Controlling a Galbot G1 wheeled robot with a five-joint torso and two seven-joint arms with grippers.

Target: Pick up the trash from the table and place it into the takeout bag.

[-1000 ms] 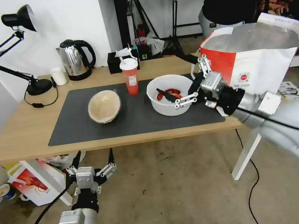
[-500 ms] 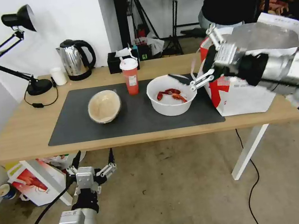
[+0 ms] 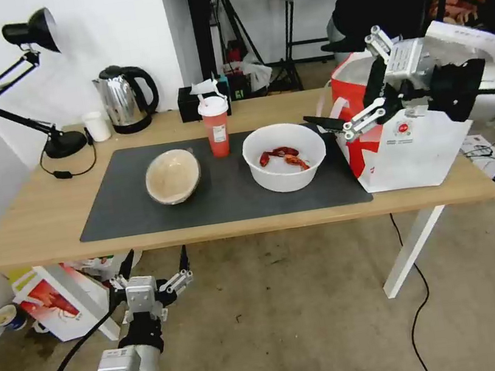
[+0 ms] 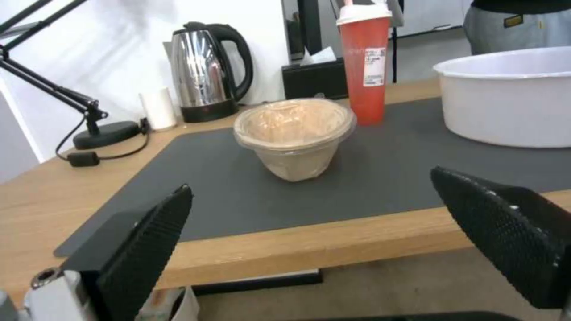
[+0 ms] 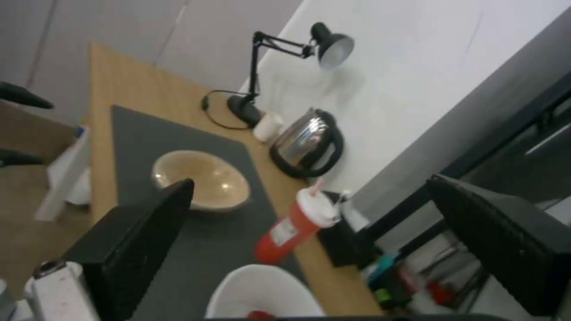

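A steel kettle [image 3: 125,98] stands at the back edge. Just left of the kettle sits 1 small white cup [image 3: 96,126]; farther left, a black desk lamp [image 3: 31,87]. Right of the kettle, a black tissue box [image 3: 199,101].

White walls [image 3: 114,26] meet a stained beige floor [image 3: 292,326]; black light stands [image 3: 231,22] stand behind.

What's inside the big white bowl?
Red crayfish shells lie at the bottom of the big white bowl on the dark mat. Its near wall hides part of the inside, so anything else there cannot be seen.
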